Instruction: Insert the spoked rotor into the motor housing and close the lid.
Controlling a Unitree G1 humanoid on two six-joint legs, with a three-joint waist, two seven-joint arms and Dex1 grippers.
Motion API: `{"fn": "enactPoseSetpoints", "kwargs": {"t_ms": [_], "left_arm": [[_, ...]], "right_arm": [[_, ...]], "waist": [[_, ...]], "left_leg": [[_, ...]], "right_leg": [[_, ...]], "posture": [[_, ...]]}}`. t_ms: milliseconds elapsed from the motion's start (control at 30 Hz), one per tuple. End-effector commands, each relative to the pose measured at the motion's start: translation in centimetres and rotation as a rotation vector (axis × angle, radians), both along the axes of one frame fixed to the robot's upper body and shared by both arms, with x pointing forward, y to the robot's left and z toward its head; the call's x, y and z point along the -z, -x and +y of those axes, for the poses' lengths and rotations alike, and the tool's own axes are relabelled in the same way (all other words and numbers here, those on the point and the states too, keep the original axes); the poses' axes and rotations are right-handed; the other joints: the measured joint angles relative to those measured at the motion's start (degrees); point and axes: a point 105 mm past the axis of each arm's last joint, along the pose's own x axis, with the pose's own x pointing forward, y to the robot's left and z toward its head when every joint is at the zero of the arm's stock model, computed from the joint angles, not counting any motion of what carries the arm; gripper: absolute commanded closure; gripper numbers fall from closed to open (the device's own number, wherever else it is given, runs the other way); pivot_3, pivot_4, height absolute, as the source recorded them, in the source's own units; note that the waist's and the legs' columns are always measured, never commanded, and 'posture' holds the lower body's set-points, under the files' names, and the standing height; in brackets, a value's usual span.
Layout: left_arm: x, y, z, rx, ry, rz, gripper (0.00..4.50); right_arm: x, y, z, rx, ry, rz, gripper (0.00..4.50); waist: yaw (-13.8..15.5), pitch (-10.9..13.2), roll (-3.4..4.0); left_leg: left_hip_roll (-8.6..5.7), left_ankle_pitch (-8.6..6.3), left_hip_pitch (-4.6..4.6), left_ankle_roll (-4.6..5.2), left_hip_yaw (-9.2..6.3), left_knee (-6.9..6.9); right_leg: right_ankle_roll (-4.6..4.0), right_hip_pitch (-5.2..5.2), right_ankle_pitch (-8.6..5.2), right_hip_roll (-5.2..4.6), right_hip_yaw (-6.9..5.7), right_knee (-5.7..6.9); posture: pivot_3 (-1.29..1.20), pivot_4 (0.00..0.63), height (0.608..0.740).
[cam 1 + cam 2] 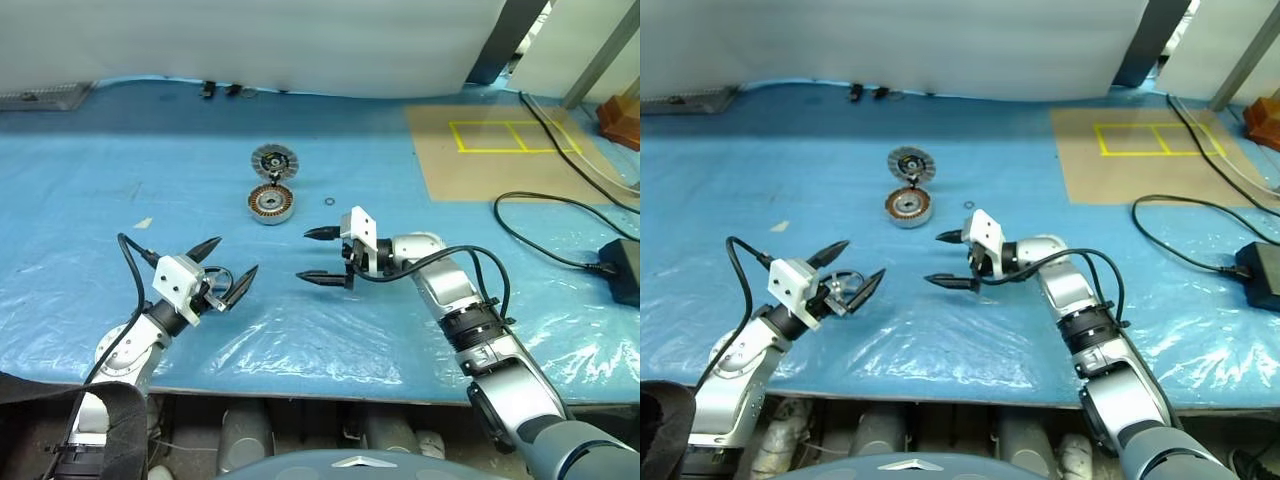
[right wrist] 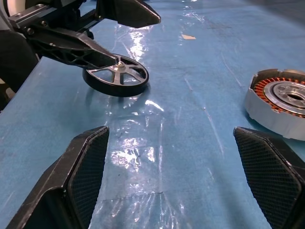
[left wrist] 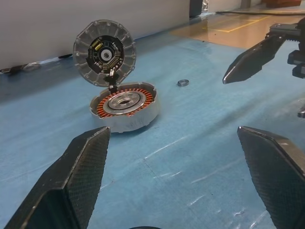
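1. Looking down from the head: seeing one motor housing (image 1: 270, 205) sitting on the blue sheet (image 1: 100, 180), far from the table's front edge, with its round lid (image 1: 272, 160) tipped up and open behind it.
2. Seeing one tiny ring (image 1: 329, 201) lying just beside the housing, on the right-hand side.
3. Seeing the left gripper (image 1: 237, 254) held near the front of the table, its two black fingers spread wide apart.
4. Seeing the right gripper (image 1: 302, 255) pointing across at the left one, tips near but apart, its two fingers spread wide too and pinching nothing.
5. Spotting the spoked rotor (image 1: 845, 285) as a small dark hoop by the left gripper's fingers, well apart from the housing.
6. Looking from the right wrist: finding that rotor (image 2: 116, 76) much plainer, lying flat on the sheet, black around the rim with silver spokes, right under one left finger; not able to tell if touching.
7. Looking from the left wrist: getting the inside of the lid, a dark round board with small parts, and the orange windings around the housing's silver middle.
8. Counting up: one housing, one lid, one rotor, one tiny ring, two grippers, four fingers.
9. Off to the right in the head view: one brown board (image 1: 490, 150) with yellow lines and black cables (image 1: 560, 220).
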Motion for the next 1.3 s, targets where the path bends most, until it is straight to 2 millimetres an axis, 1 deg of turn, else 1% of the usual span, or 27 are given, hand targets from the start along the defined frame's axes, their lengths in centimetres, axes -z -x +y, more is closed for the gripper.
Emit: {"fn": "enactPoseSetpoints", "kwargs": {"t_ms": [33,100,500,633,833,900,1033,1133,1200,1300], "left_arm": [[-1.1,0.4,0.0,0.005,-0.007,-0.040,0.00],[-1.0,0.5,-0.1,0.008,-0.001,-0.028,0.00],[-0.9,1.0,0.0,0.018,-0.003,-0.014,0.00],[-1.1,0.9,0.0,0.017,0.001,-0.021,0.00],[-1.4,0.8,0.0,0.013,0.010,-0.030,0.00],[-1.5,0.8,0.0,0.011,0.011,-0.035,0.00],[-1.6,0.9,0.0,-0.004,0.020,-0.042,0.00],[-1.1,1.0,-0.3,-0.011,0.029,-0.036,0.00],[-0.9,1.1,-0.5,-0.018,0.039,-0.035,0.00],[-0.8,1.2,-0.8,-0.027,0.050,-0.036,0.00]], "right_arm": [[-0.6,-0.1,0.2,-0.018,0.002,-0.016,0.13],[-0.2,-0.1,0.1,-0.021,0.028,-0.019,0.13],[-0.7,-0.4,0.1,-0.002,0.007,-0.028,0.13],[-0.7,-0.5,0.2,0.008,0.008,-0.046,0.13],[0.2,-0.8,0.3,0.025,0.097,-0.108,0.13],[-0.5,-1.3,0.8,0.052,0.072,-0.096,0.13],[-2.2,-2.6,2.5,0.109,0.033,-0.063,0.13],[-4.2,-3.9,4.3,0.148,-0.028,-0.024,0.13],[-4.6,-4.8,5.5,0.183,-0.025,0.035,0.13],[-6.3,-5.8,7.5,0.250,-0.071,0.060,0.13]], "waist": [[0.00,0.00,0.00],[0.05,0.00,0.00],[0.07,0.00,0.00],[0.06,0.00,0.00],[0.06,0.00,0.00],[0.02,0.00,0.00],[-0.34,0.01,0.02],[-0.22,0.02,0.04],[-0.21,0.03,0.05],[-0.14,0.04,0.06]], "left_leg": [[0.00,0.00,0.00,0.00,0.00,0.00],[0.00,0.00,0.00,0.00,0.00,-0.01],[0.00,0.00,0.01,0.00,0.00,0.00],[0.00,0.00,0.01,0.00,0.00,0.00],[0.00,0.00,0.01,0.00,0.00,0.00],[0.00,0.00,0.00,0.00,0.00,0.00],[0.01,0.00,0.02,0.00,-0.01,0.00],[0.02,0.00,0.07,-0.01,0.00,-0.01],[0.01,0.00,0.06,-0.01,0.00,0.00],[0.02,0.00,0.01,-0.02,0.01,-0.04]], "right_leg": [[0.00,0.00,0.00,0.00,0.00,0.00],[0.00,0.00,0.00,0.00,0.00,0.00],[0.00,0.00,0.00,0.00,0.00,0.00],[0.00,0.00,0.00,0.00,0.00,0.00],[0.00,0.00,0.00,0.00,0.00,0.00],[0.00,0.00,0.00,0.00,0.00,0.00],[-0.03,-0.02,0.01,0.01,0.00,0.05],[-0.04,-0.02,0.01,0.01,0.00,0.07],[-0.04,-0.03,0.01,0.00,0.02,0.06],[-0.05,-0.07,0.01,0.00,0.02,0.03]], "posture": [[0.00,0.150,0.740],[0.00,0.150,0.740],[0.00,0.150,0.740],[0.00,0.150,0.740],[0.00,0.150,0.740],[0.00,0.150,0.740],[0.00,0.150,0.740],[0.00,0.150,0.740],[0.00,0.150,0.740],[0.00,0.150,0.740]]}}
